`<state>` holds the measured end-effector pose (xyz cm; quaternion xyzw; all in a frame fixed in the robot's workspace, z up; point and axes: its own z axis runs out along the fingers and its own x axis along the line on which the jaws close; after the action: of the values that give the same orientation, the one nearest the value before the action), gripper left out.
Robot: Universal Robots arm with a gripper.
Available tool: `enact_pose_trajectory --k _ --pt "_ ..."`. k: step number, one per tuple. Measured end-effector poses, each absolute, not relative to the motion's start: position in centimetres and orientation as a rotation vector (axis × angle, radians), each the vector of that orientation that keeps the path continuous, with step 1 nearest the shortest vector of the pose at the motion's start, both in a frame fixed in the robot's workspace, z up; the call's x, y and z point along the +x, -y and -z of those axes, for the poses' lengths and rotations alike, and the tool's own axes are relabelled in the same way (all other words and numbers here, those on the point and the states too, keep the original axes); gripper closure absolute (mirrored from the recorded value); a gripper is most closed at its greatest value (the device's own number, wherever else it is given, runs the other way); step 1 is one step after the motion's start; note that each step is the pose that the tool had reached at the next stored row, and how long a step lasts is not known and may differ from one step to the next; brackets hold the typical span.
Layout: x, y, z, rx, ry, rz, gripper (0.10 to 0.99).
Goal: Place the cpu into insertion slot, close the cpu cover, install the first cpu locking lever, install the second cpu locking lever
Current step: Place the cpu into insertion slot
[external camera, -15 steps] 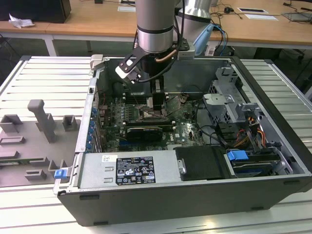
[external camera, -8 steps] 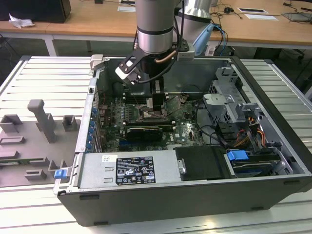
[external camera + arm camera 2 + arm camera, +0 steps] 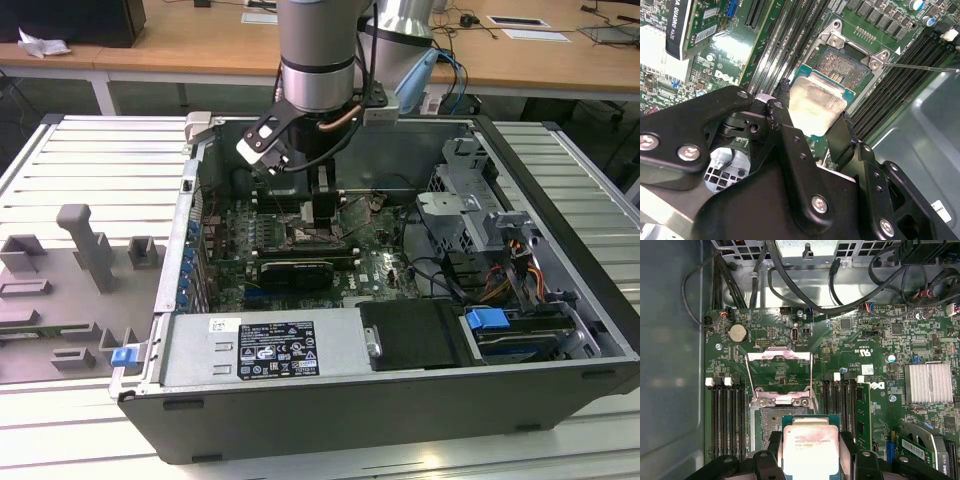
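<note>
In exterior view you get: wooden desks [image 3: 200,40] across top of frame, papers [image 3: 520,21] on them; grey slatted worktable [image 3: 90,160] below; grey fixture blocks [image 3: 88,245] left of frame.

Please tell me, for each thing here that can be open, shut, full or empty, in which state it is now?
gripper: shut on the cpu.
cpu: held just short of the socket, not yet seated.
socket: empty, its contacts bare.
cover: open, lying back off the socket.
lever: unlatched, pointing away from the socket.
computer case: open, its side panel off.
</note>
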<state>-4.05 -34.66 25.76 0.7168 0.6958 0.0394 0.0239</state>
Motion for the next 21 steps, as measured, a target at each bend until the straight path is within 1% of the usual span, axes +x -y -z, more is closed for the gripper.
enact_pose_trajectory --k 21 --pt "-4.45 34.66 -25.34 2.218 -2.153 -0.122 0.549"
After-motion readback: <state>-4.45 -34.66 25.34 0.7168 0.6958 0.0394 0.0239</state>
